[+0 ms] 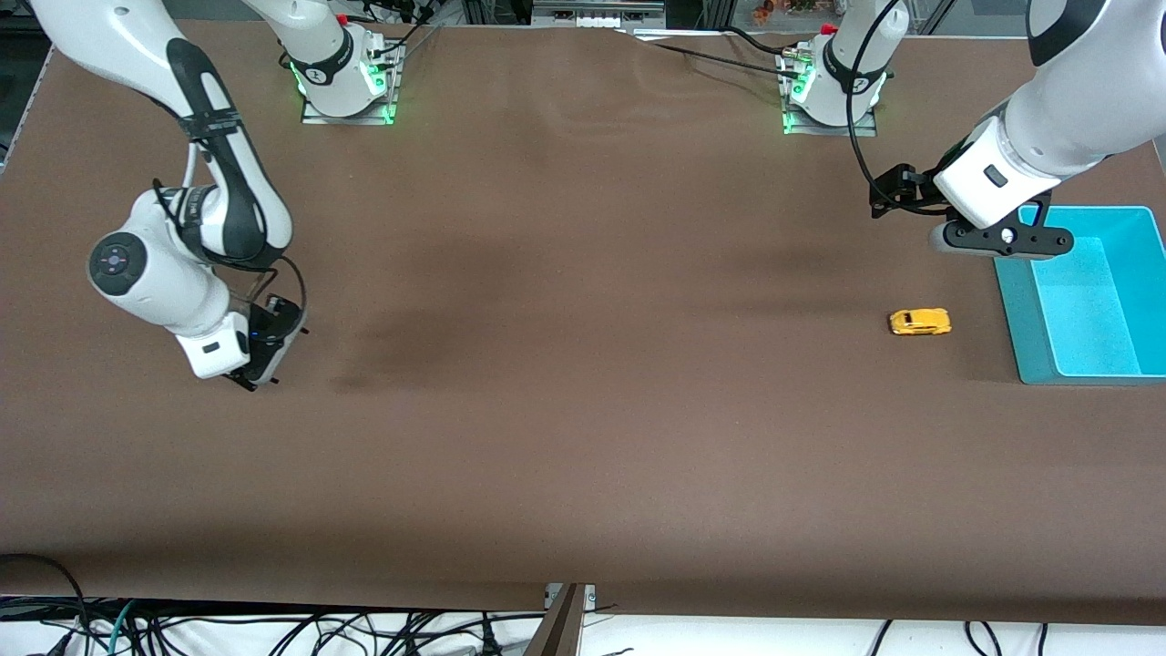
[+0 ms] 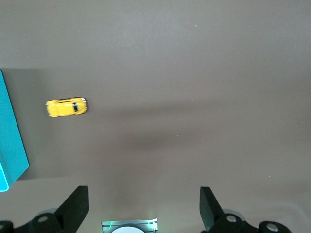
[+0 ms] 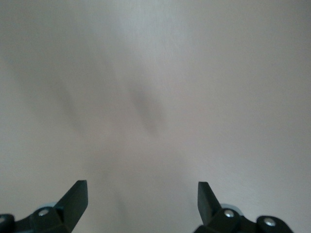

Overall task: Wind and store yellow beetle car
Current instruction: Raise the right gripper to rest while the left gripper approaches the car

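1. The yellow beetle car (image 1: 920,322) sits on its wheels on the brown surface, toward the left arm's end.
2. Taking the car as the landmark: a turquoise bin (image 1: 1020,319) stands beside it, closer still to the left arm's end of the counter, with a strip of bare counter between the two. They do not touch.
3. The left wrist view shows the same pair: the car (image 2: 66,107) lying apart from the bin's corner (image 2: 12,150).
4. The left pincer (image 1: 1007,239) hangs in the air over the counter at the bin's rim, above the spot just farther from the front camera than the car. Its fingers (image 2: 75,206) stand wide apart with nothing between them.
5. Nothing touches the car; it lies free of both arms.
6. The right pincer (image 1: 258,378) is well apart from the car, low over bare counter at the right arm's end, where that arm is moving. Its fingers (image 3: 75,201) are also spread wide, holding nothing, with only plain counter beneath.
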Controlling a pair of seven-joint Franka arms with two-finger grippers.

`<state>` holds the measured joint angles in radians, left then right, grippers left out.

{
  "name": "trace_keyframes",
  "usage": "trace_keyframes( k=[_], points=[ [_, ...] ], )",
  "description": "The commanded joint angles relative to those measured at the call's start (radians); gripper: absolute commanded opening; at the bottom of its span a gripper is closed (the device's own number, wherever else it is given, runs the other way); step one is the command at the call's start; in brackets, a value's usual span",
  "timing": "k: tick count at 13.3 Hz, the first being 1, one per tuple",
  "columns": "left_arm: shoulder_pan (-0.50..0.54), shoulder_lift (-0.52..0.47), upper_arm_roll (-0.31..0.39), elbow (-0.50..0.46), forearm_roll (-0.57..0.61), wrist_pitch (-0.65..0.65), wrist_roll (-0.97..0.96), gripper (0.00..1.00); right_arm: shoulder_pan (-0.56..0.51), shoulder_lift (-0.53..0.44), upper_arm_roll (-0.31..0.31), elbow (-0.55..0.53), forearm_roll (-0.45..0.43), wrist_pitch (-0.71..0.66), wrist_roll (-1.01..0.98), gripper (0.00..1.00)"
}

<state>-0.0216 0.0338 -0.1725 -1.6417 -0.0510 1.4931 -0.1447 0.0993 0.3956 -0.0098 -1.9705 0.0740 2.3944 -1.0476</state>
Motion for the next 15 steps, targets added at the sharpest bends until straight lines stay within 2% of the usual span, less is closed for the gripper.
trace_keyframes(
  k=[1,5,8,12,15],
  points=[
    [0.011,-0.006,-0.001,0.01,-0.03,-0.016,0.014,1.0,0.062,-0.001,-0.004,0.086,0.006,-0.127,0.253,1.0],
    [0.011,-0.006,0.001,0.01,-0.03,-0.016,0.016,1.0,0.129,-0.001,-0.004,0.312,-0.005,-0.436,0.689,1.0],
    [0.026,-0.006,0.002,0.008,-0.029,-0.025,0.039,1.0,0.134,-0.018,-0.002,0.433,-0.006,-0.614,0.9,1.0],
    [0.087,0.005,0.004,0.005,-0.029,-0.024,0.163,1.0,0.129,-0.052,-0.012,0.576,-0.01,-0.788,0.979,1.0],
    [0.129,0.018,0.004,0.005,-0.018,-0.022,0.24,1.0,0.096,-0.099,-0.025,0.587,-0.063,-0.843,0.972,1.0]
  ],
)
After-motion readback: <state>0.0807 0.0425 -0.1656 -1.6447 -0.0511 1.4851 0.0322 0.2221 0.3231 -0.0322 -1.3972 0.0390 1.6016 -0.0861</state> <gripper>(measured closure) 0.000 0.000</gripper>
